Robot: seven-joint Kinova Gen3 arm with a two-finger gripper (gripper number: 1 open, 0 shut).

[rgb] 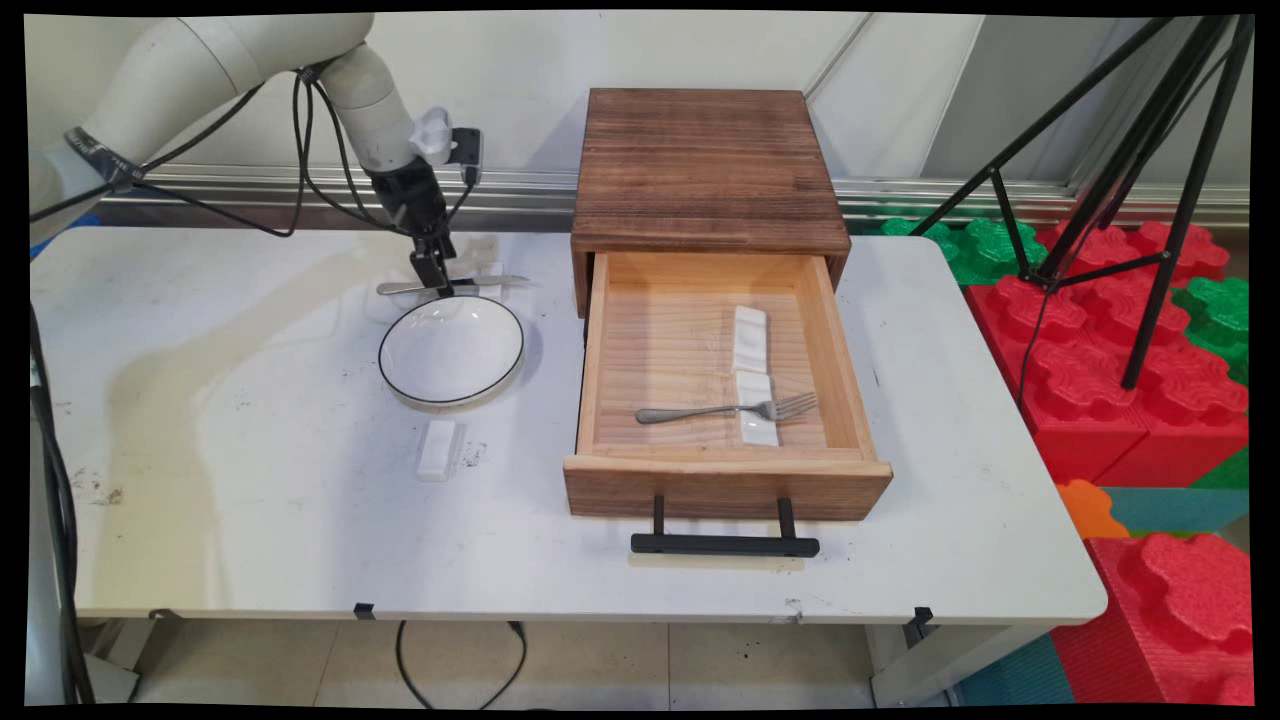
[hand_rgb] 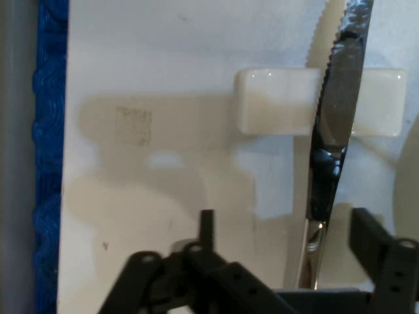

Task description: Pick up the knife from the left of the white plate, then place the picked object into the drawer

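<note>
Gripper (rgb: 433,283), fingers parted, is seen low over a knife (rgb: 452,285) laid across a white rest (hand_rgb: 281,103), poss. not yet touching. Just in front: black-rimmed plate (rgb: 452,350), another rest (rgb: 437,449). Right: wooden drawer (rgb: 722,488) pulled open, w/ fork (rgb: 727,409) across a rest (rgb: 757,422).

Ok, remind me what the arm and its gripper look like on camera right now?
A white arm of rounded tubular links, with loose black cables looping beneath it. A small black-and-white box sits at the wrist. The gripper is black, its jaws on slim black linkage bars with pivot holes.
</note>
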